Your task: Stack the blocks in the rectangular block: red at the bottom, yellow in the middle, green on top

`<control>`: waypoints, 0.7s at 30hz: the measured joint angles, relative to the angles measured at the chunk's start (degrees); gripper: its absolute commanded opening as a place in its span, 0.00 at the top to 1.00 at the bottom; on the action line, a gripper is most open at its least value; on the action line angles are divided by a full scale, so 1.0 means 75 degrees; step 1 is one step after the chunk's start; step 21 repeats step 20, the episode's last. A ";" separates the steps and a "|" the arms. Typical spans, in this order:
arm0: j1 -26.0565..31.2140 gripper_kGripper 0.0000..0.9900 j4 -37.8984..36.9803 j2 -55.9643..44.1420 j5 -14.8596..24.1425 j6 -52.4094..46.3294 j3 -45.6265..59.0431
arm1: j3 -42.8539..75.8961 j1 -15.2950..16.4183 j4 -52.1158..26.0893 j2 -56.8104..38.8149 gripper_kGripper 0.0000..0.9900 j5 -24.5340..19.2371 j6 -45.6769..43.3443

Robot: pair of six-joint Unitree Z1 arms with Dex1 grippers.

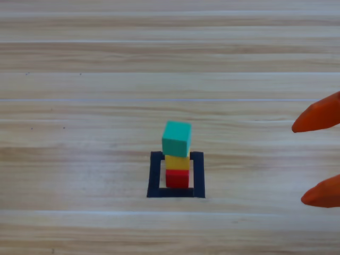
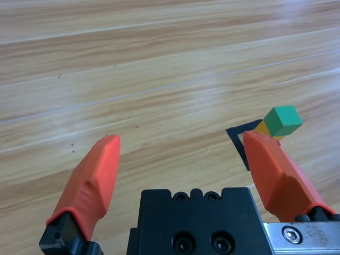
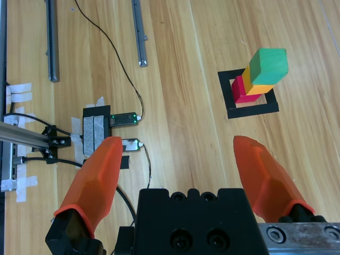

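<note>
A small matte red cube (image 1: 177, 178) is seen inside the nearly square outline of black tape (image 1: 154, 175) on the wooden bench (image 1: 79, 106). A small yellow cube (image 1: 177, 162) is stacked on it, and a small teal-green cube (image 1: 176, 138) is set on top, slightly offset. The right gripper (image 1: 319, 156) is found at the right edge of the high view, well apart from the stack, its jaws released and holding nothing. The left gripper (image 2: 180, 159) is shown only in its own wrist view, jaws likewise spread and empty, with the stack beyond its right jaw.
</note>
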 measured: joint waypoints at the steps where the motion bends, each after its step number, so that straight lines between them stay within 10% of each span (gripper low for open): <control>1: 0.0061 0.00 -0.0051 -0.0114 -0.0076 0.0171 0.0071 | 0.0000 0.0003 0.0004 0.0003 0.07 -0.0002 0.0000; 7: 0.0116 0.00 -0.0937 0.0286 -0.1828 0.0937 0.0079 | 0.0000 0.0004 0.0012 0.0004 0.07 -0.0020 0.0000; 21: -0.1168 0.00 -0.1895 0.2039 -0.1584 0.0863 0.0071 | -0.0012 0.0011 0.0012 0.0289 0.07 -0.0022 0.0000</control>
